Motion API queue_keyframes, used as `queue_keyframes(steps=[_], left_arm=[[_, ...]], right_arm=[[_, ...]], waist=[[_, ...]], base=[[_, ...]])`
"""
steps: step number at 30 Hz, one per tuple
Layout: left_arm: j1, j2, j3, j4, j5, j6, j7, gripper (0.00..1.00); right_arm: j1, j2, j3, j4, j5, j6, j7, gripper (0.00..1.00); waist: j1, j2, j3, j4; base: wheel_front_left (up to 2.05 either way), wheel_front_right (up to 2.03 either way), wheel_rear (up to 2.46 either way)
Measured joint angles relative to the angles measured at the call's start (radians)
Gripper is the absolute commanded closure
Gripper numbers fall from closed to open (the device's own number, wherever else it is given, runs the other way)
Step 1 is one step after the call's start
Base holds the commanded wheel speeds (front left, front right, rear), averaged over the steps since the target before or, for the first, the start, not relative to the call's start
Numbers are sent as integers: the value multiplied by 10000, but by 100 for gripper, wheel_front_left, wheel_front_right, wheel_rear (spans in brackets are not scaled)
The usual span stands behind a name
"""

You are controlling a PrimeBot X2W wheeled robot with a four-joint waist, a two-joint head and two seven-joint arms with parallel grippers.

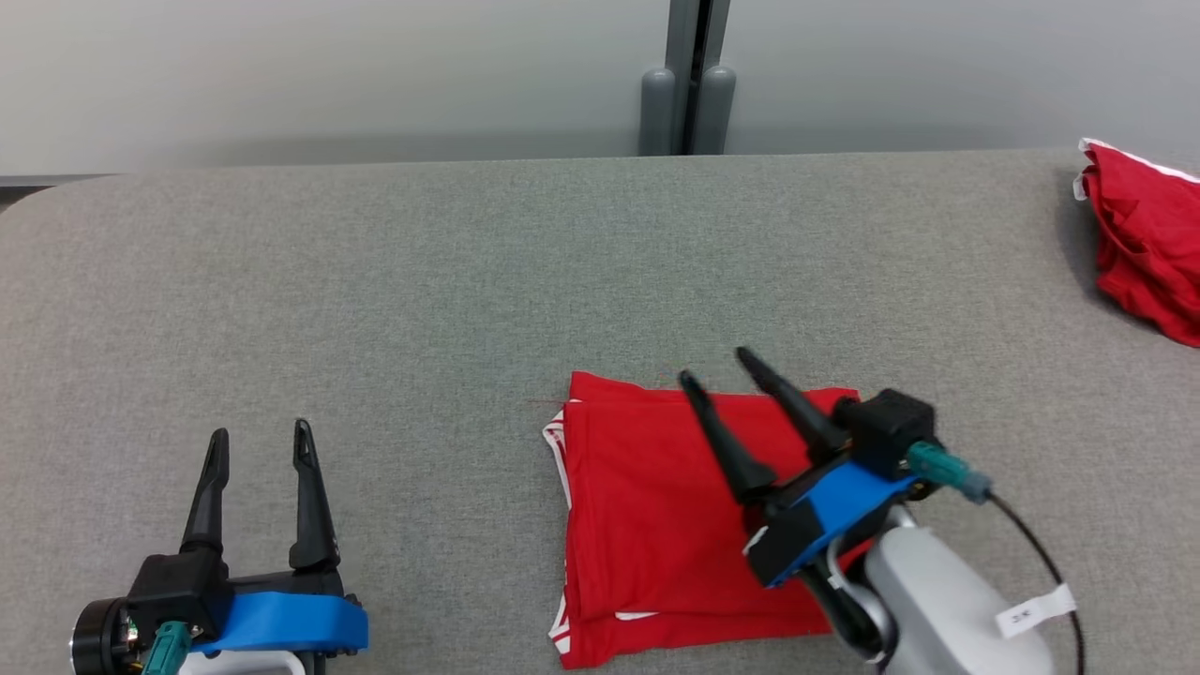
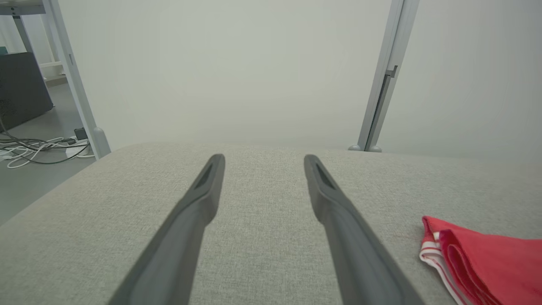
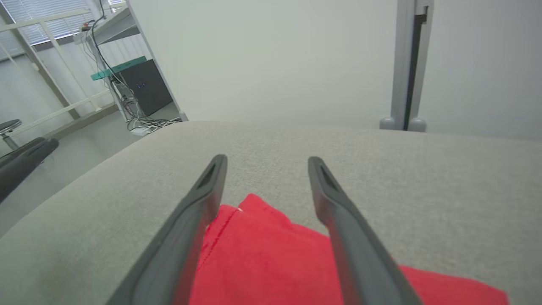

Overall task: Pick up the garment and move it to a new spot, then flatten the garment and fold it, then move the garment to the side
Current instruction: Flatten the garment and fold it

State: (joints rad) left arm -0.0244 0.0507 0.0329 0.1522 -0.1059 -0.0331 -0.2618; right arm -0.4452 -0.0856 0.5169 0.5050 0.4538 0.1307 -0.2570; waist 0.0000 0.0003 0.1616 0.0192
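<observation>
The red garment (image 1: pixel 656 525) with white trim lies folded into a rectangle on the grey table (image 1: pixel 375 281), near its front edge and right of centre. My right gripper (image 1: pixel 720 367) hovers over the garment's far right part, fingers spread open and pointing up-left, nothing between them. In the right wrist view the garment's far corner (image 3: pixel 262 245) shows between the open right gripper (image 3: pixel 266 163) fingers. My left gripper (image 1: pixel 261 441) rests open at the lower left, well clear of the garment. The left wrist view has the open left gripper (image 2: pixel 262 161) over bare table, with the garment's trimmed edge (image 2: pixel 474 258) at lower right.
A second red garment (image 1: pixel 1148 248), crumpled, sits at the table's far right edge. A grey post (image 1: pixel 689 84) stands against the wall behind the table. Cables (image 2: pixel 38 146) lie on the floor off the table's left side, near a dark cabinet (image 3: pixel 144 87).
</observation>
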Motion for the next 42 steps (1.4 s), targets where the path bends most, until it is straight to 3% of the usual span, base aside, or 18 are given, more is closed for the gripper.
queue_keyframes(steps=[8,15,30,42], left_arm=[[14,2,104,-19,71,-33,0,0],[174,-2,10,-23,345,-105,0,0],[729,0,-6,77,546,-203,0,0],[1056,56,-2,33,619,-374,0,0]], right_arm=[[956,-978,-2428,-1724,-966,0,-42,0],[2235,-1012,-3806,-2727,-1582,0,-44,0],[4479,-234,-4982,-3453,-2341,0,-44,0],[4929,27,-5143,-3200,-2596,0,-38,0]], waist=[[0,0,-227,-408],[0,-2,-503,-755],[-2,-3,-1300,-740],[-1,-3,-1484,-529]], base=[[0,0,0],[0,0,0],[0,0,0],[0,0,0]])
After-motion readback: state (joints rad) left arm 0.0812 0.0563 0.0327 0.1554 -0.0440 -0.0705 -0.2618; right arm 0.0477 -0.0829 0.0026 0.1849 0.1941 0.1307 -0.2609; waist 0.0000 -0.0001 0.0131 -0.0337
